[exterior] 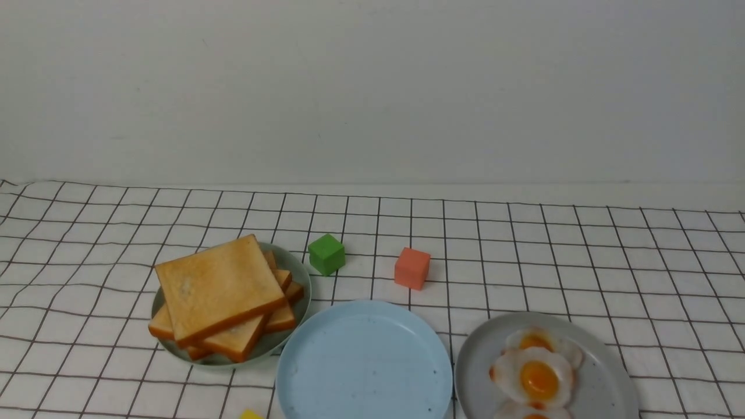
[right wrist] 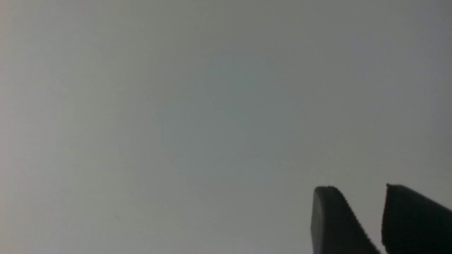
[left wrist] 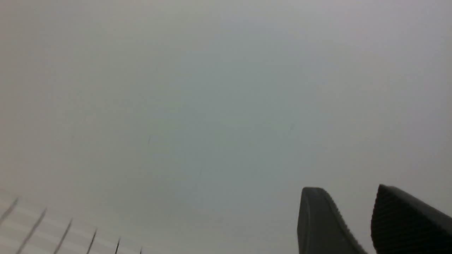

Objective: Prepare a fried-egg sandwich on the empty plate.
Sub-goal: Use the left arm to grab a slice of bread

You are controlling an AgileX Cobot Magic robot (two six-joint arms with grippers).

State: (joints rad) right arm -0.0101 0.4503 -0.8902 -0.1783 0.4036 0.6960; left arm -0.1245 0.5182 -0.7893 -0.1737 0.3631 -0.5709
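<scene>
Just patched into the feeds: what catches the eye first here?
A stack of toast slices fills the pale green plate on the left, and fried eggs lie on the grey plate at the near right. Between them the light-blue plate sits bare, with a green cube and an orange cube just behind it.

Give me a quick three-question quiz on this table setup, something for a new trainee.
1. True or false: the light-blue plate already has toast on it.
2. What lies on the grey plate? A) fried eggs B) toast slices C) a yellow block
3. Fill the gap: in the front view, the green cube stands on the robot's ___ side of the orange cube.

Key: 1 false, since the plate is bare; 2 A; 3 left.
</scene>
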